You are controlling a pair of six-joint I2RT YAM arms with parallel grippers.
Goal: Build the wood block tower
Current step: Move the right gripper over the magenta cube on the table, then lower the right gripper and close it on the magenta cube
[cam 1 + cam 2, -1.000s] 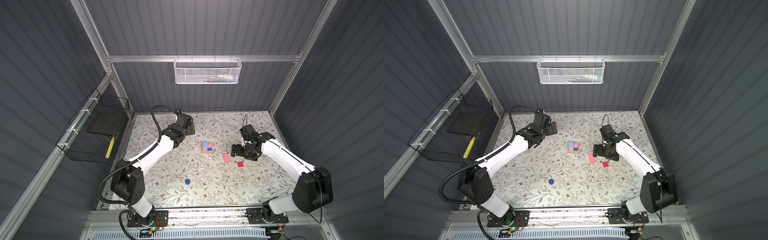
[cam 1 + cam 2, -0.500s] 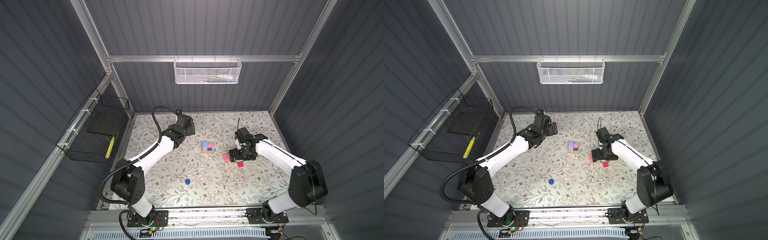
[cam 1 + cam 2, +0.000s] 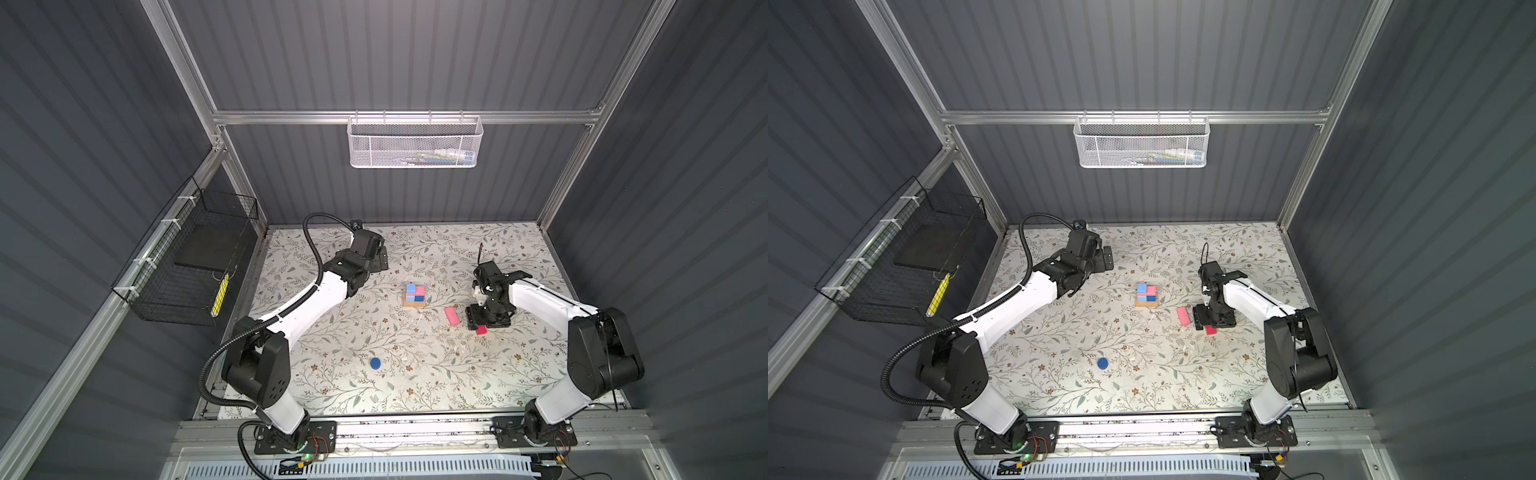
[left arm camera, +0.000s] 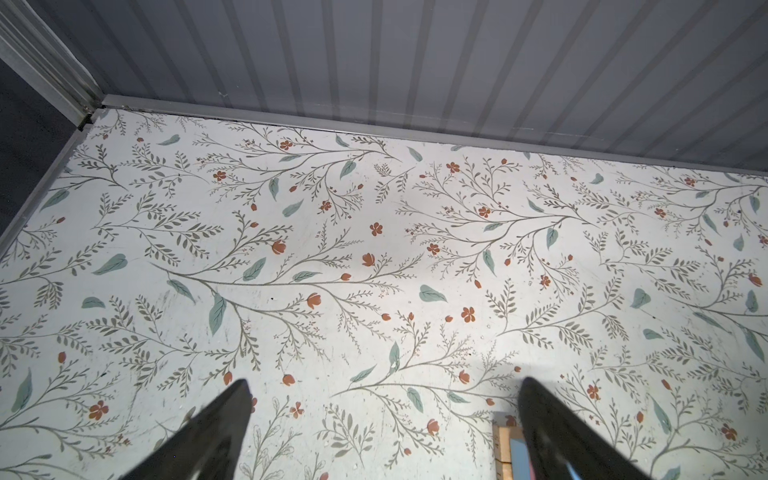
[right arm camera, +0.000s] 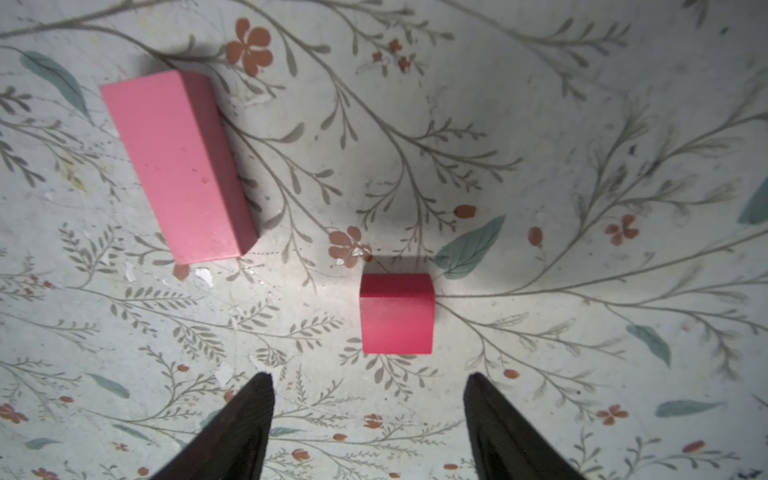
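We saw the right gripper jaws apart, empty, with the red cube just ahead of its tips, roughly in line with the gap, near the pink oblong; left gripper wide open, far off.

White mesh basket on rear rail. Black wire basket on left wall, holding dark slab. Floral tabletop.

The floral-patterned bench carries four things. Near its middle stands the tower, its tan base flat on the surface. To the right a pink oblong lies flat, with a red cube near it but apart. A dark blue disc lies alone, well apart, toward the front.
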